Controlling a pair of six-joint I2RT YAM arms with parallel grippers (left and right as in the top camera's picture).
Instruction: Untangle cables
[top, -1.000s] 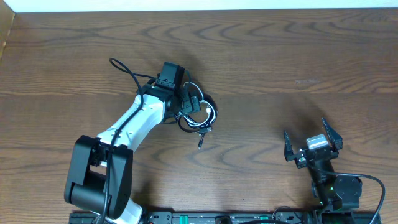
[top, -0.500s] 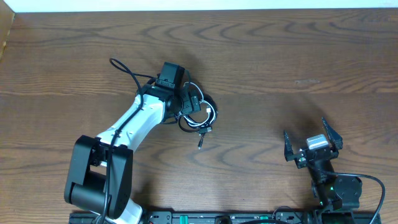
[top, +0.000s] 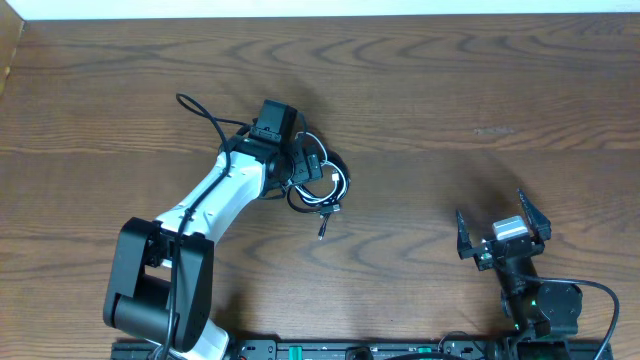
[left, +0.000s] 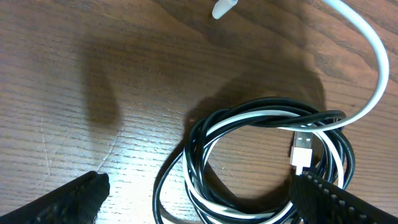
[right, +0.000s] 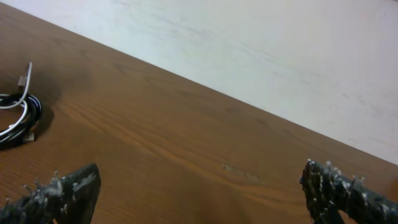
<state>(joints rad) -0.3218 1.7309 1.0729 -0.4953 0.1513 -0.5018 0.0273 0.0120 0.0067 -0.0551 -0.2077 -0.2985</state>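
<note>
Where the overhead view is consulted, the left claw (top: 300, 165) is mostly hidden under its own wrist and camera housing, and its fingers cannot be made out. The left wrist view shows both fingertips (left: 87, 190) spread wide: the claw is released and grasps nothing.

Two cables are present, one black cable (top: 200, 108) and one white cable (top: 341, 181).
- Both are wound together in one coil on the desk (top: 450, 90), directly below the left claw and between its fingertips.
- The black strand out to the left of that claw is the arm's own cable.
- In the left wrist view the lower part of the coil is cut off by the frame edge.
- One white plug (left: 301, 152) lies inside the coil, just beside the claw's right fingertip.
- A second white end (left: 224, 7) lies ahead of the claw, partly cut off at the top.

The right claw (top: 497, 222) stands well apart from the coil, which lies far to its left. Both its fingers are spread, released and empty. In its wrist view the coil is cut off at the left edge.
</note>
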